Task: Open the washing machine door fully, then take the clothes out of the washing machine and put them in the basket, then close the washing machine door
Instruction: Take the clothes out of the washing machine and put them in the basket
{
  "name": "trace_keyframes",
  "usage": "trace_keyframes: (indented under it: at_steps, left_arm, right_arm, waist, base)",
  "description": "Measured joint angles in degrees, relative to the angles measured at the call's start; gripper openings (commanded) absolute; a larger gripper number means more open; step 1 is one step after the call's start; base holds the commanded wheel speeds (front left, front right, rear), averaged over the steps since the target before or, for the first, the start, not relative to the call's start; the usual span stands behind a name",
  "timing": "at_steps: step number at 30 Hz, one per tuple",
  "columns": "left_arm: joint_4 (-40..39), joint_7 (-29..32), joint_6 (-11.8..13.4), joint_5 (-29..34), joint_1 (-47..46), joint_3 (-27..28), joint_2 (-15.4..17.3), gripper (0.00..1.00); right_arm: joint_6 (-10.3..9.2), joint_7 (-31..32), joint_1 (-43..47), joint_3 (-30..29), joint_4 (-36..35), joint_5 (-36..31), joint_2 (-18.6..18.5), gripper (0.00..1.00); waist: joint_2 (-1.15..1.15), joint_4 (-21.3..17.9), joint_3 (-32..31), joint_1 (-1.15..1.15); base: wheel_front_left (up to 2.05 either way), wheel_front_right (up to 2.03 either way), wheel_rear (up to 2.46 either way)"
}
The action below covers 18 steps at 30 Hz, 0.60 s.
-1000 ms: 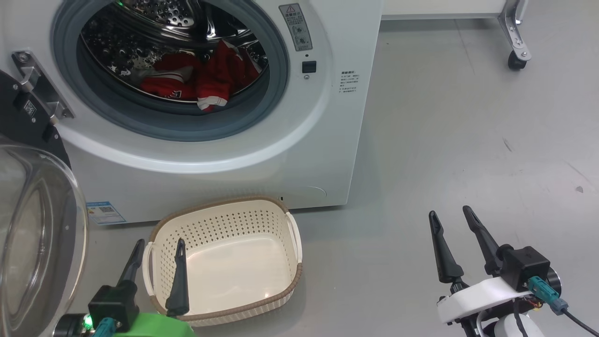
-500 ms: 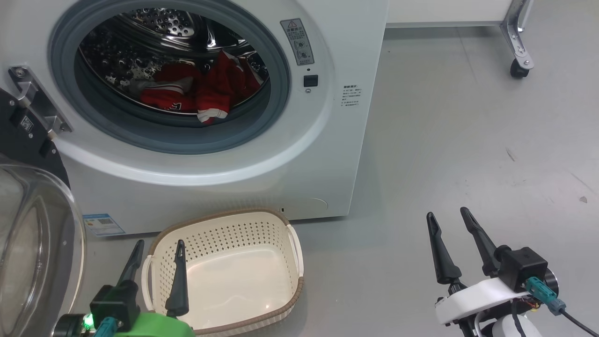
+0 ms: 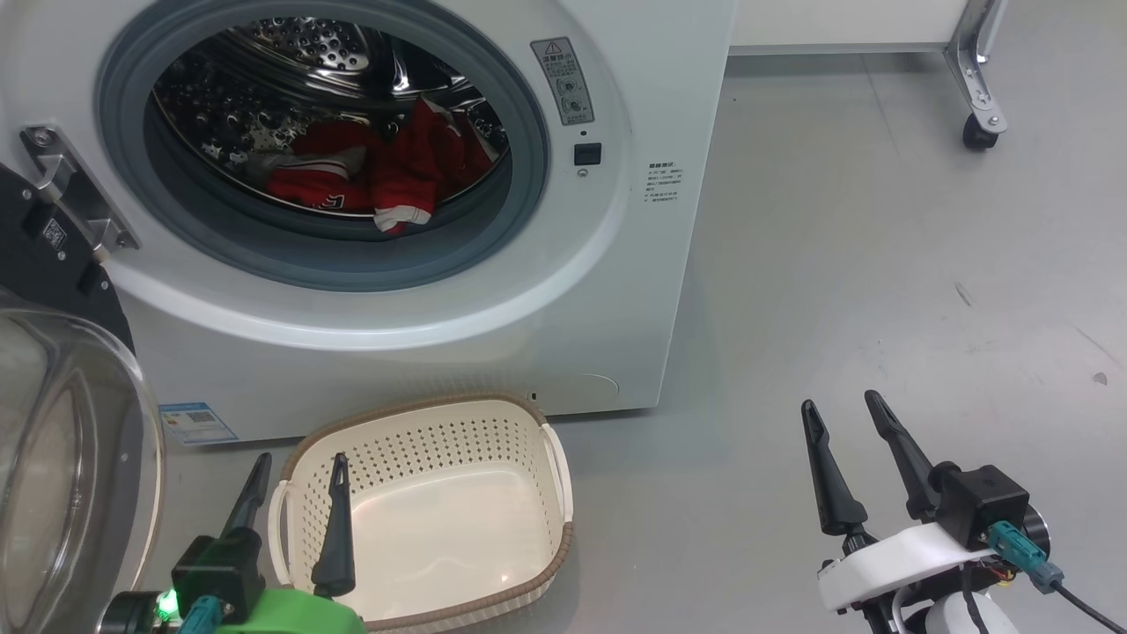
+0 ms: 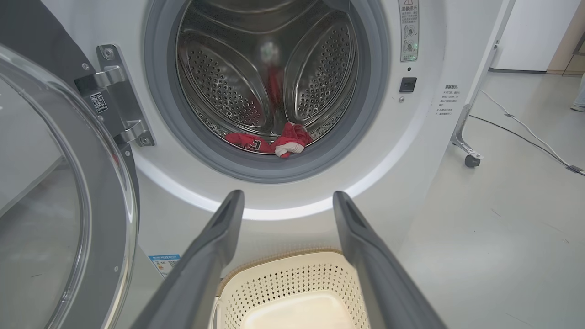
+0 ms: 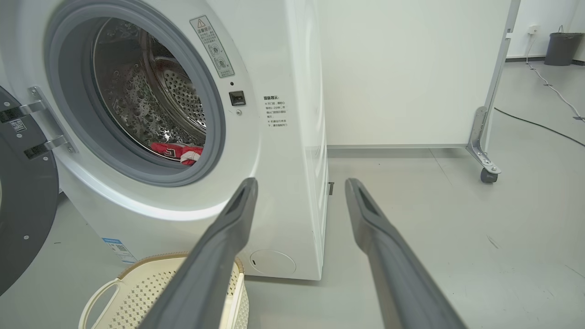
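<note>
Though washing machine door (image 3: 62,440) open, clothes (image 3: 387,172) inside the drum (image 3: 290,53).

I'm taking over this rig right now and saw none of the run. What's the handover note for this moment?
Left hand: open, empty, by the basket's left rim.
Right hand: open, empty, above the floor right of the washing machine.
Washing machine door: swung wide open on the left.
Clothes: in the drum.
Basket: empty, in front of the machine.
Done: door opened.
Left: move clothes to basket, close door.
</note>
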Motion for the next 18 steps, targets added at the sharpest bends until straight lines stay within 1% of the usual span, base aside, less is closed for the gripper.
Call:
trace_keyframes:
  at_steps: [9, 18]
  left_arm:
    - [-0.1, 0.3, 0.0, 0.0, 0.0, 0.0, 0.0, 1.0]
    - [0.8, 0.8, 0.0, 0.0, -0.8, -0.6, -0.1, 1.0]
  right_arm:
    - [0.0, 0.0, 0.0, 0.0, -0.1, 0.0, 0.0, 1.0]
    - [0.0, 0.0, -0.1, -0.2, -1.3, 0.0, 0.0, 1.0]
  waist:
    - [0.0, 0.0, 0.4, 0.0]
    - [0.0, 0.1, 2.8, 0.0]
  base:
    - [0.0, 0.0, 0.0]
    - [0.0, 0.0, 0.0]
